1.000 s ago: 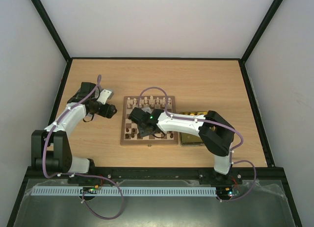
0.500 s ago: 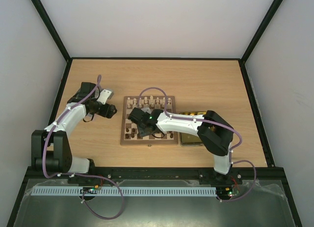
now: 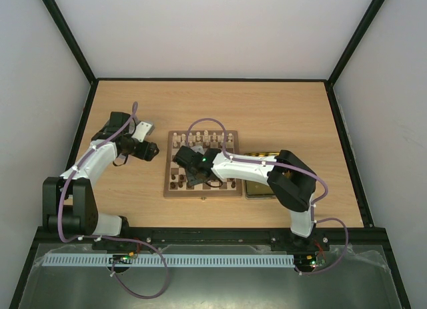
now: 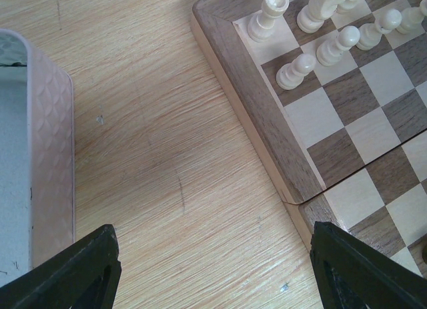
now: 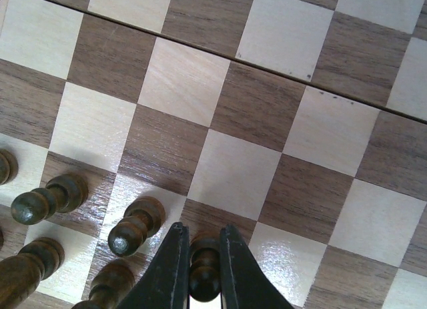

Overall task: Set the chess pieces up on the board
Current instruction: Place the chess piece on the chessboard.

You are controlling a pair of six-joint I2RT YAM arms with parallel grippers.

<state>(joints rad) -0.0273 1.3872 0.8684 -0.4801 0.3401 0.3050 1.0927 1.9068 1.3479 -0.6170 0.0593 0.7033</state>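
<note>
The board lies mid-table, with pale chess pieces along its far rows and dark ones near its front left. My right gripper hangs low over the front left squares. In the right wrist view this gripper is shut on a dark pawn, which stands upright over a dark square. Other dark pawns stand just to its left. My left gripper is open over bare table beside the board's rim, with nothing between its fingers. Pale pieces stand on the corner squares.
A silver tin lid lies left of the board, and its edge is close to my left finger. A yellow-lined tin sits against the board's right side, partly under the right arm. Black frame rails border the table.
My right gripper has drifted slightly left over the board, still shut on the dark pawn. The left arm has not moved.
</note>
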